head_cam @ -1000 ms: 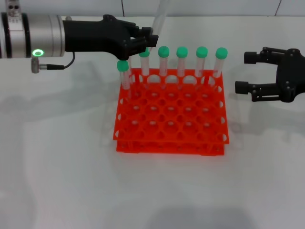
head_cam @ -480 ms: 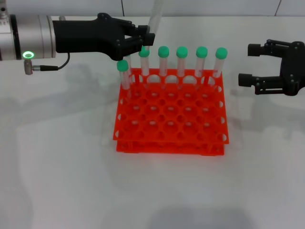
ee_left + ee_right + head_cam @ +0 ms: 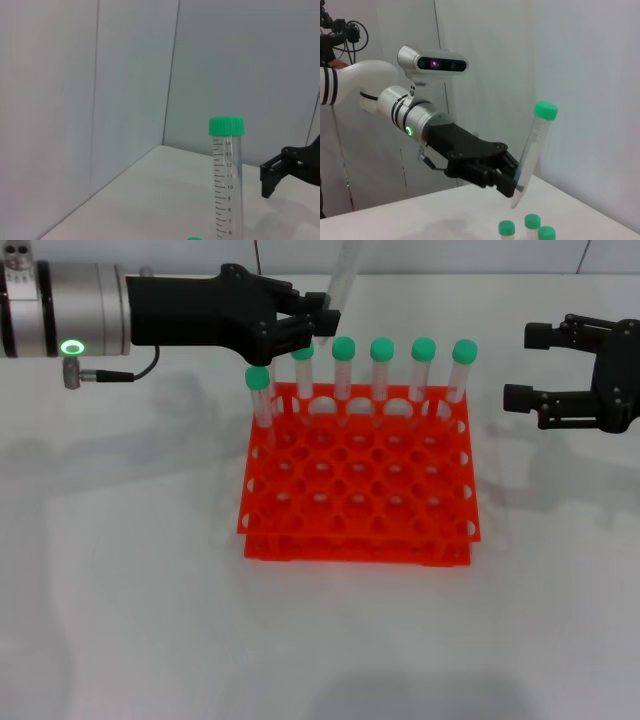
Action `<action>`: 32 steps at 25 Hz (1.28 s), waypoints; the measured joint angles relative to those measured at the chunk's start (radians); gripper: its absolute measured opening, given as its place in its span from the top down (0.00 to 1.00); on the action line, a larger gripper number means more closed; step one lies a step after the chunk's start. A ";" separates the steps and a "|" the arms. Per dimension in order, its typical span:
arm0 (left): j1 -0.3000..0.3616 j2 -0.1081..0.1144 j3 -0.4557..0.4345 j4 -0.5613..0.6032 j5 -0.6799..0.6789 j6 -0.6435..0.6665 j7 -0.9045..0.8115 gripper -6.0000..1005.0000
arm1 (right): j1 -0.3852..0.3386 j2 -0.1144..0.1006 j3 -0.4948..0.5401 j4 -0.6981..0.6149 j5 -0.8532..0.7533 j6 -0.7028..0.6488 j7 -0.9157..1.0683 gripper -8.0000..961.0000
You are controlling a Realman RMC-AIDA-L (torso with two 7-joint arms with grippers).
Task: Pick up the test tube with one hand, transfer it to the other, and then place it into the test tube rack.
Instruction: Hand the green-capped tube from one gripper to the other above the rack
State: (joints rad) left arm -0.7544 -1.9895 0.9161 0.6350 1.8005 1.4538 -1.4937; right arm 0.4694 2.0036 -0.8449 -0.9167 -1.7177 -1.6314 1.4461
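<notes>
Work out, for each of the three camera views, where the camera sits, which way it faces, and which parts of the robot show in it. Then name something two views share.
Head view: from the robot's head, looking down at the test tube rack; left gripper and right gripper show.
Left wrist view: on the left arm, facing the wall; the held test tube and the right gripper show.
Right wrist view: on the right arm, facing the left gripper and its wrist camera.
Shared: the held tube.

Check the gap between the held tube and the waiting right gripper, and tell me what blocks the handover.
Nothing visible does. The left gripper holds the test tube tilted above the rack's back-left corner; the right gripper waits open beside the rack. The standing tubes sit below that gap.
</notes>
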 joint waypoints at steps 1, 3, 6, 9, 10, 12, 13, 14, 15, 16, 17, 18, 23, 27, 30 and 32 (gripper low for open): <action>-0.002 0.000 0.001 -0.002 0.003 0.001 0.000 0.80 | 0.000 0.000 0.000 0.000 0.004 0.000 0.001 0.11; -0.005 0.000 0.002 -0.003 0.009 0.003 0.000 0.80 | 0.001 0.001 0.000 0.000 0.014 0.000 0.003 0.11; -0.012 -0.004 0.003 -0.003 0.028 0.015 -0.001 0.80 | 0.002 0.001 0.001 0.005 0.033 -0.003 0.008 0.11; -0.014 -0.007 0.003 -0.003 0.033 0.024 -0.002 0.80 | 0.004 0.002 0.001 0.008 0.044 -0.007 0.013 0.11; -0.014 -0.007 0.003 -0.003 0.034 0.027 -0.002 0.80 | 0.005 0.002 0.001 0.009 0.046 -0.007 0.015 0.11; -0.013 -0.008 0.003 -0.003 0.034 0.029 -0.004 0.80 | 0.010 0.004 0.001 0.010 0.050 -0.006 0.023 0.11; -0.012 -0.008 0.003 -0.003 0.034 0.031 -0.005 0.80 | 0.012 0.006 0.000 0.011 0.057 -0.002 0.028 0.12; -0.012 -0.009 0.003 -0.003 0.034 0.034 -0.005 0.80 | 0.014 0.006 -0.002 0.011 0.064 0.001 0.031 0.12; -0.011 -0.009 0.003 -0.003 0.034 0.038 -0.005 0.80 | 0.017 0.006 -0.003 0.017 0.074 0.004 0.034 0.12; -0.010 -0.010 0.003 -0.003 0.034 0.041 -0.005 0.80 | 0.021 0.007 -0.005 0.024 0.085 0.008 0.036 0.12; -0.010 -0.010 0.003 -0.003 0.034 0.043 -0.005 0.80 | 0.030 0.007 -0.005 0.041 0.099 0.010 0.036 0.12; -0.009 -0.010 0.003 -0.003 0.034 0.044 -0.005 0.80 | 0.040 0.006 -0.004 0.060 0.112 0.011 0.037 0.12; -0.005 -0.011 0.003 -0.003 0.038 0.053 -0.005 0.80 | 0.099 0.006 0.001 0.149 0.138 0.015 0.044 0.13; 0.001 -0.011 0.003 -0.003 0.044 0.059 -0.005 0.80 | 0.134 0.009 -0.004 0.193 0.147 0.027 0.045 0.13; 0.004 -0.011 0.003 -0.003 0.047 0.066 -0.005 0.80 | 0.157 0.009 -0.006 0.236 0.172 0.039 0.044 0.13; 0.009 -0.011 0.003 -0.004 0.048 0.067 -0.003 0.80 | 0.169 0.009 -0.005 0.261 0.181 0.040 0.041 0.13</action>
State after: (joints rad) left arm -0.7459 -2.0003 0.9188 0.6314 1.8483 1.5208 -1.4968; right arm 0.6386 2.0126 -0.8496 -0.6562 -1.5370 -1.5909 1.4872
